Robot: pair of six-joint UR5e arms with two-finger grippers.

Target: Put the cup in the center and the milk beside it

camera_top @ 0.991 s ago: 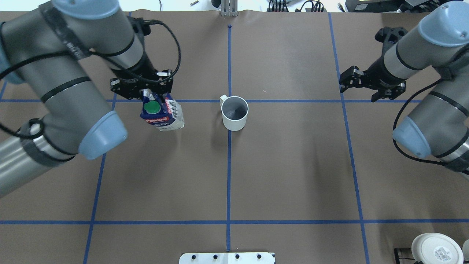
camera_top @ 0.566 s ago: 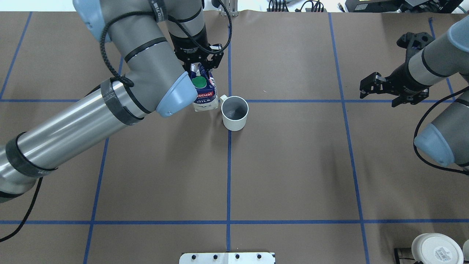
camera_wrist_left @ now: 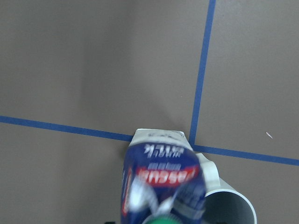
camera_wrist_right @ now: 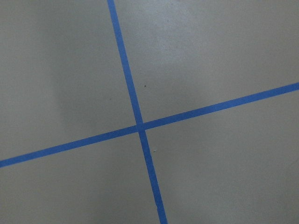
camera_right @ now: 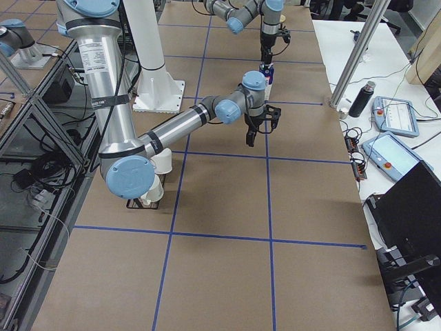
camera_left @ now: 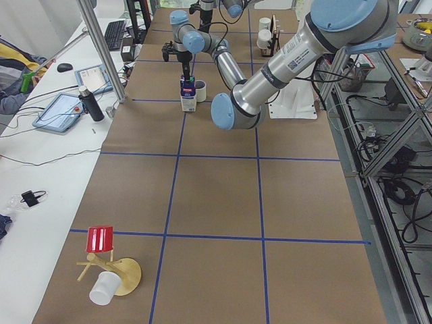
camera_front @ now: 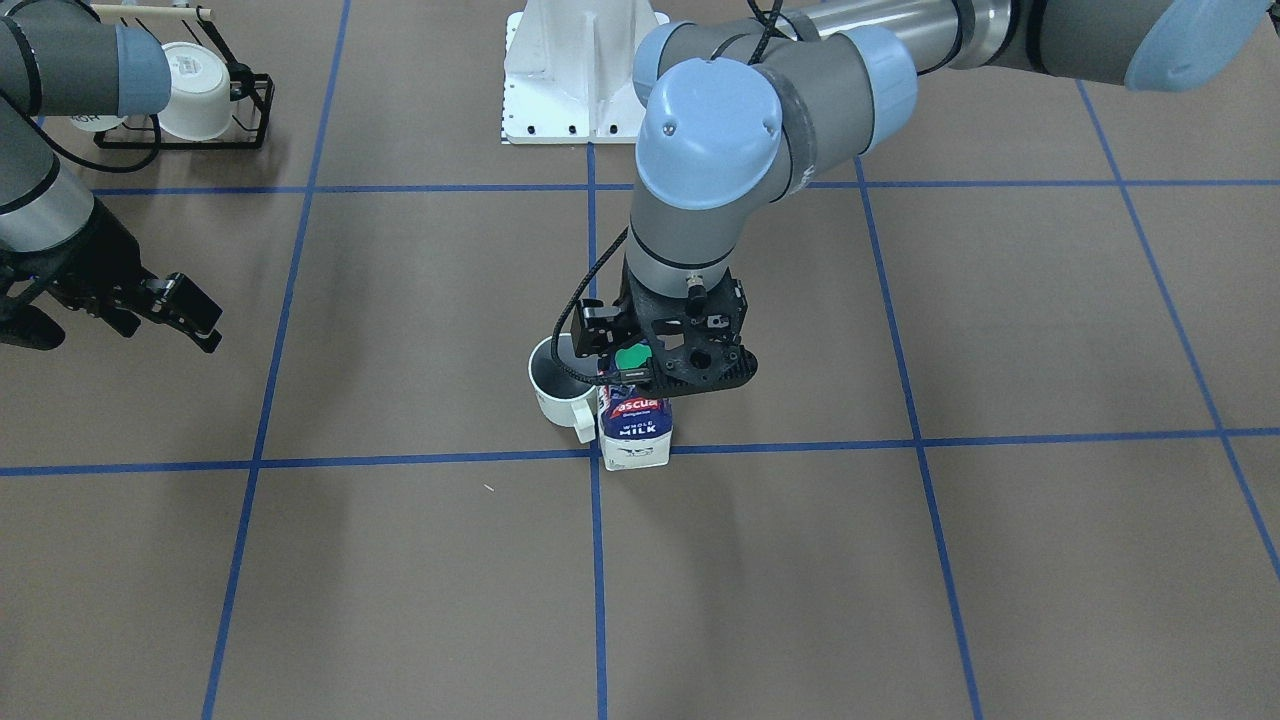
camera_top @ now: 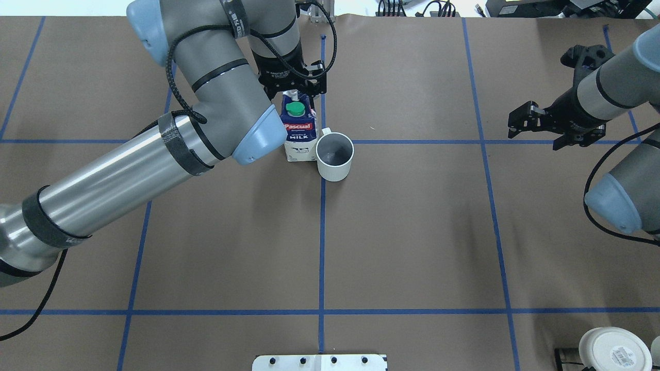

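The milk (camera_top: 300, 135), a navy and white carton with a green cap, stands upright at the center tape crossing (camera_front: 595, 456). The small white cup (camera_top: 335, 156) with a dark grey inside stands right beside it, its handle against the carton. My left gripper (camera_top: 295, 95) is opening at the carton's top ridge from above; it also shows in the front-facing view (camera_front: 640, 370) over the milk (camera_front: 636, 428) and the cup (camera_front: 552, 385). The left wrist view shows the milk (camera_wrist_left: 159, 179) and the cup's rim (camera_wrist_left: 231, 203). My right gripper (camera_top: 533, 136) is open and empty, far to the right above the table.
A white cup with a round label (camera_top: 613, 350) sits base up at the near right corner, in a black wire rack (camera_front: 230, 110). The robot's white base plate (camera_top: 319, 362) is at the near edge. A red cup on a wooden stand (camera_left: 101, 239) lies at the left end.
My left arm has carried the milk rightwards and set it upright against the cup. The cup has shifted slightly to the right. My right arm has drawn back to the right.
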